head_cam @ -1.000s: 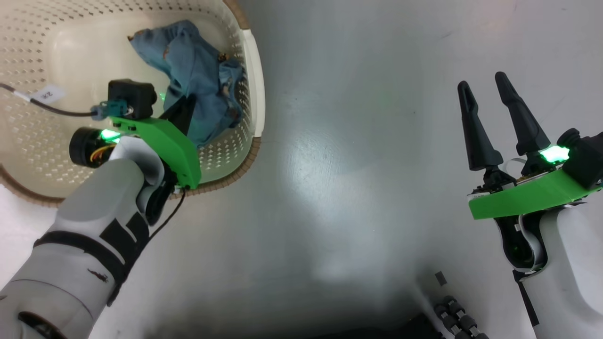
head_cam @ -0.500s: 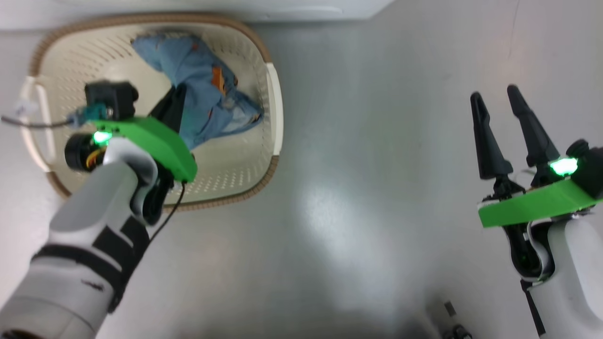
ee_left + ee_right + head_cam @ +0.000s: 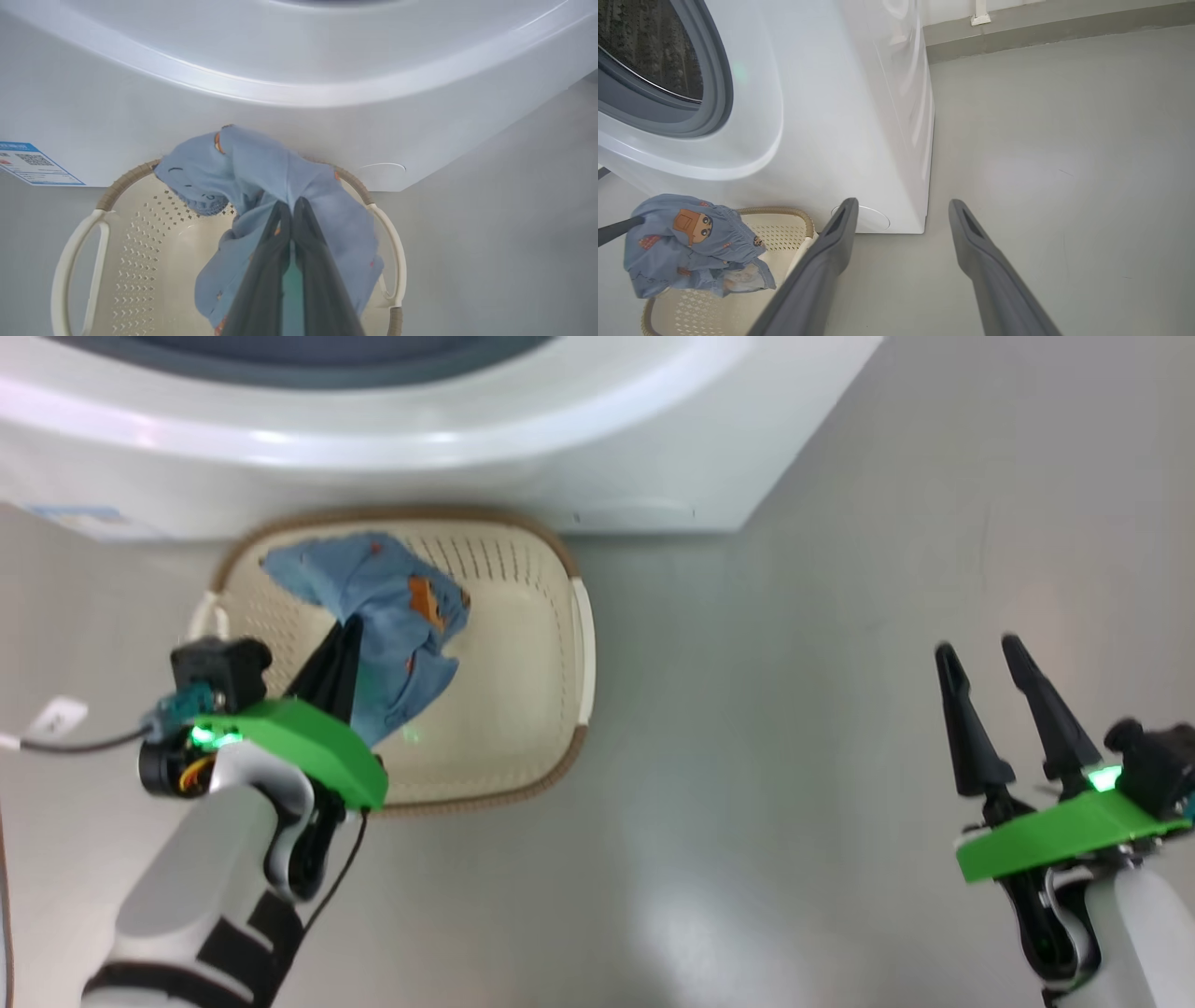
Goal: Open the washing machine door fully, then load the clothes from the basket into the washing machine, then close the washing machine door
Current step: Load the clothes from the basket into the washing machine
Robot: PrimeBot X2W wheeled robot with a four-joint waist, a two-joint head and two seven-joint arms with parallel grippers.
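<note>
Plainly, the left gripper (image 3: 346, 627) is clamped on the clothes (image 3: 383, 593), which hang over the basket (image 3: 509, 616) at 10 o'clock, their length running 11 to 5 o'clock. The right gripper (image 3: 976, 646) stands wide and empty at 4 o'clock. The right wrist view adds the grey gasket (image 3: 717, 93) of the washing machine (image 3: 831, 116); the left wrist view, a blue-edged QR-code sticker (image 3: 32, 163), print unreadable.
</note>
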